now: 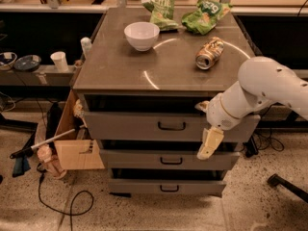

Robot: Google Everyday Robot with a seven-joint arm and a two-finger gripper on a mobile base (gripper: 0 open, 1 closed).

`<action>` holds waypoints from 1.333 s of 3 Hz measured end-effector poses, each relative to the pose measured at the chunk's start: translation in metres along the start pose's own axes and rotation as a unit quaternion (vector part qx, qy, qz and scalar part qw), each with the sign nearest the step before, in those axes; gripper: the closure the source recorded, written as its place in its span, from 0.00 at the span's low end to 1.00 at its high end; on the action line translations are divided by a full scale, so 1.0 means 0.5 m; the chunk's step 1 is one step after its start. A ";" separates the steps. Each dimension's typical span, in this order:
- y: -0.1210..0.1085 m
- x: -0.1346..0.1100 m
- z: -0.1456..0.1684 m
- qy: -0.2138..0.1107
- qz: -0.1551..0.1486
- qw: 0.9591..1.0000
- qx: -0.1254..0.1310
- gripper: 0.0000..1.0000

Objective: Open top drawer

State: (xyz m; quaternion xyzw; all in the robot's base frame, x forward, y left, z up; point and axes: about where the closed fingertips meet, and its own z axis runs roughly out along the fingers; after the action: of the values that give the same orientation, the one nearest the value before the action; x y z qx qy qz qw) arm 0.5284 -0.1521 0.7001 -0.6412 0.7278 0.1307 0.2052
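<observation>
The top drawer (139,125) is the widest grey front under the cabinet top, with a small dark bar handle (172,126) at its centre. It stands pulled out a little, with a dark gap above it. My gripper (209,143) hangs from the white arm at the drawer's right part, its cream fingers spread wide, one at the gap above the front, one down over its lower edge. It is to the right of the handle and does not touch it.
Two narrower drawers (168,160) sit below. On the cabinet top (115,71) are a white bowl (141,35), a tipped can (209,53) and two chip bags (204,16). A cardboard box (77,150) and a cable lie at the left on the floor.
</observation>
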 end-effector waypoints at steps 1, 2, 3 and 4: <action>-0.007 0.023 0.036 -0.005 0.001 1.000 -0.027 0.00; -0.006 0.023 0.039 -0.006 0.001 1.000 -0.031 0.00; -0.004 0.026 0.054 -0.006 0.004 0.999 -0.041 0.00; -0.010 0.028 0.070 -0.010 -0.001 0.998 -0.059 0.00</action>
State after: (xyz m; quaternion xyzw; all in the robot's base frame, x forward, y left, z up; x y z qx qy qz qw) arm 0.5364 -0.1493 0.6628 -0.6518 0.7158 0.1801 0.1744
